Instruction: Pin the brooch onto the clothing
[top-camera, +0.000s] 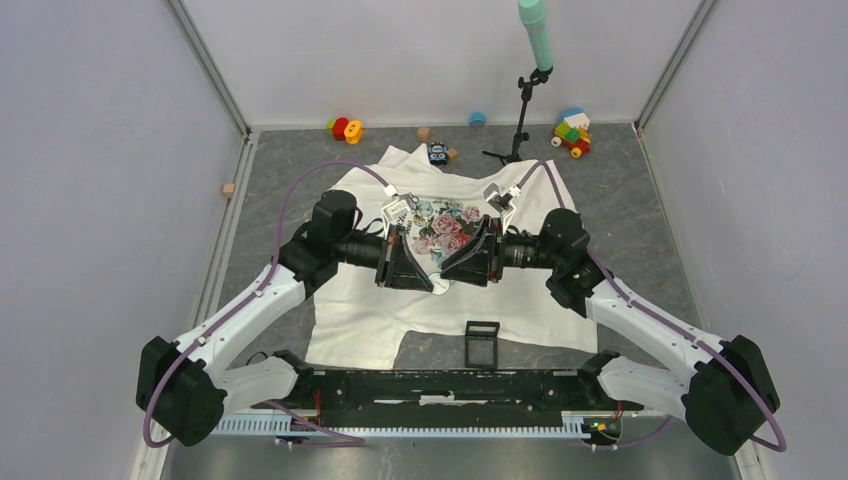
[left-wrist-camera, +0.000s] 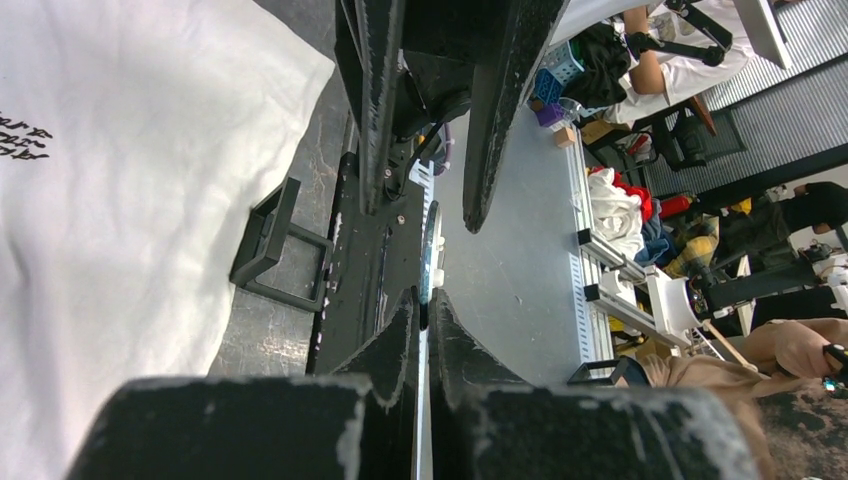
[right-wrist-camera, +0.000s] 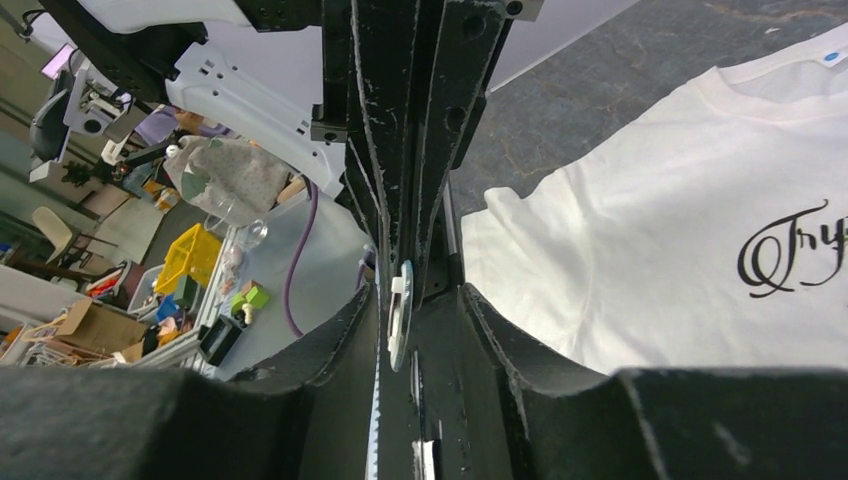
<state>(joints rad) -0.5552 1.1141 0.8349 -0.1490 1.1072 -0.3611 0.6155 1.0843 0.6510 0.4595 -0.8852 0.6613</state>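
The white T-shirt (top-camera: 350, 320) with its rose print lies flat mid-table, also seen in the left wrist view (left-wrist-camera: 120, 200) and the right wrist view (right-wrist-camera: 650, 250). Both grippers meet tip to tip above the print. My left gripper (top-camera: 428, 278) (left-wrist-camera: 427, 298) is shut on the brooch (left-wrist-camera: 431, 250), a thin disc seen edge-on. In the right wrist view the brooch (right-wrist-camera: 400, 312) stands between the jaws of my right gripper (top-camera: 447, 268) (right-wrist-camera: 418, 295). It lies close to the left finger, with a gap to the other. From above, the brooch shows as a white disc just below where the fingers meet.
A black square frame holder (top-camera: 482, 343) (left-wrist-camera: 280, 245) stands on the shirt's near hem. A small black-and-blue toy (top-camera: 437, 153) sits at the collar. A microphone stand (top-camera: 520, 130), coloured toys (top-camera: 572, 132) (top-camera: 345, 128) and wooden blocks (top-camera: 229, 189) line the back and left.
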